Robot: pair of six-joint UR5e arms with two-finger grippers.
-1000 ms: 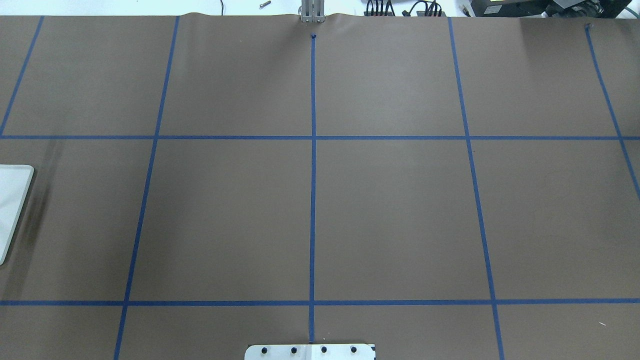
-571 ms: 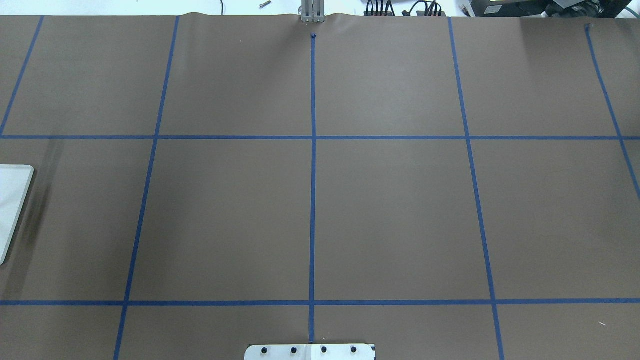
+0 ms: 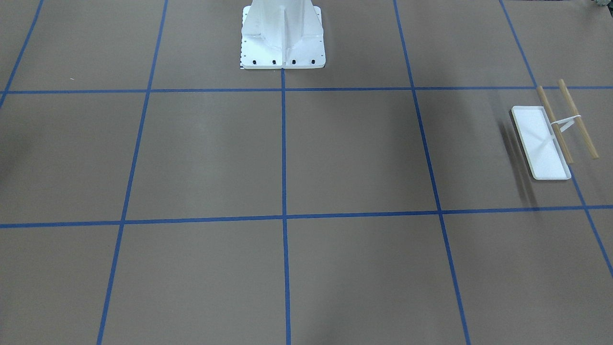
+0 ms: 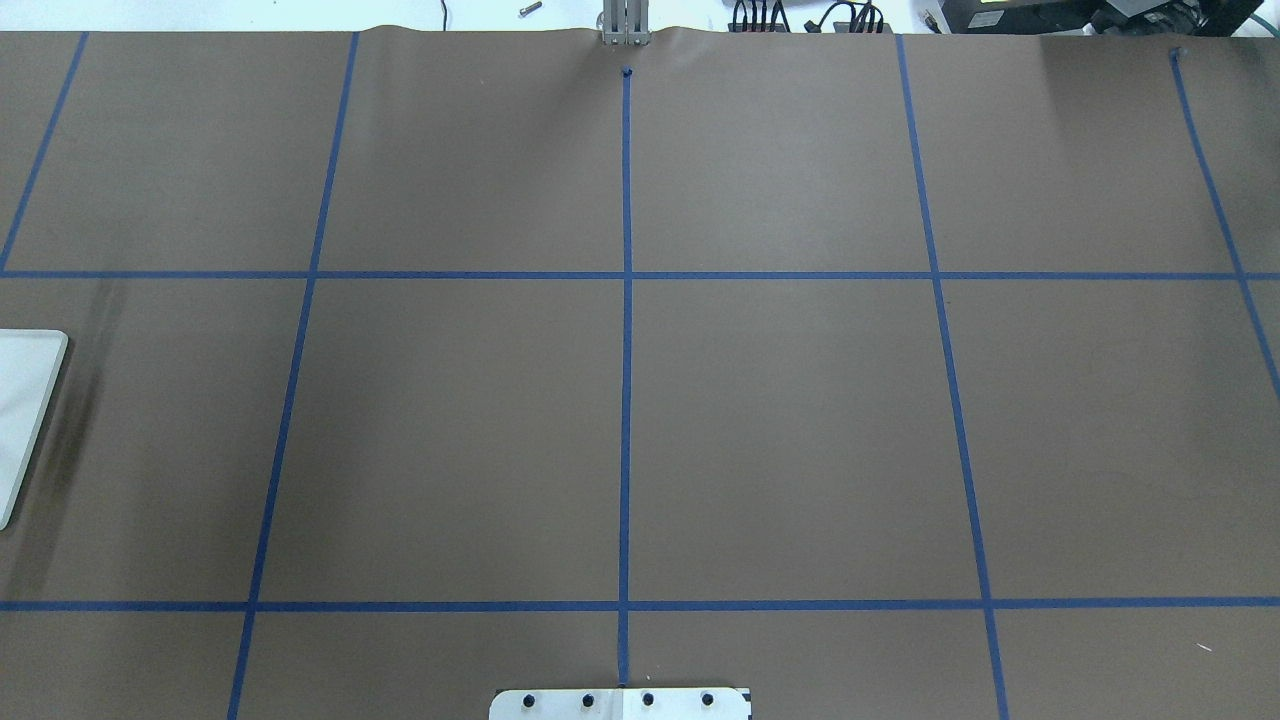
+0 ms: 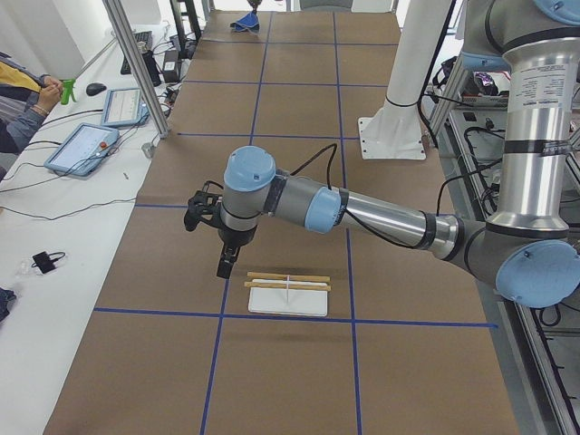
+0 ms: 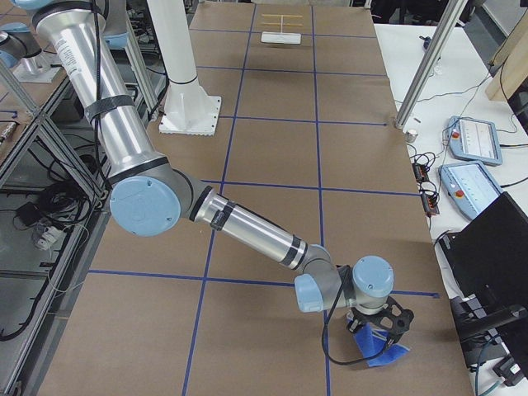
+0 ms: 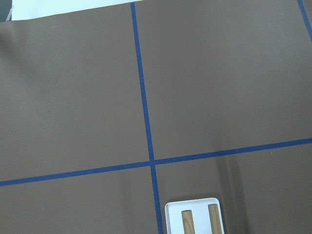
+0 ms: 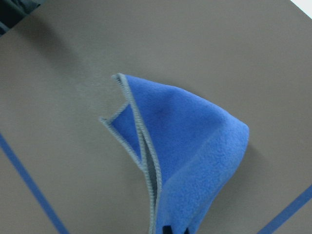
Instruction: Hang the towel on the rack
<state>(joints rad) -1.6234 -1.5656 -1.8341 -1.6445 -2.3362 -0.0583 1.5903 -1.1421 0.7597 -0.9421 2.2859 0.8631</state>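
At the table's right end, the right gripper [image 6: 373, 330] hangs low over the towel [image 8: 190, 146]. The cloth narrows toward the bottom edge of the wrist view, where a dark sliver shows. From that we judge the fingers are pinched on a gathered bit of it, though we barely see them.

Across the last second the overhead view shows no change. The corner of the rack [image 4: 28, 400] sits at the same spot on the left edge, and no arm enters the middle of the table. We take this to mean that the carry toward the rack has not begun and the hanging is not yet done. Towel and rack lie well apart, at opposite ends of the table.

The left gripper [image 5: 224, 269] hovers just beside the rack's near left end, and we cannot tell how far its fingers are spread.

The towel is soft, fuzzy fleece, bright blue with a pale stitched hem, and it is folded into a limp tent. We expect it to sag and swing when lifted. The rack is rigid, with a flat white tray, a thin upright and two smooth, pale wooden rods lying parallel. Matte brown paper crossed by blue tape lines [image 4: 626, 400] covers the table.
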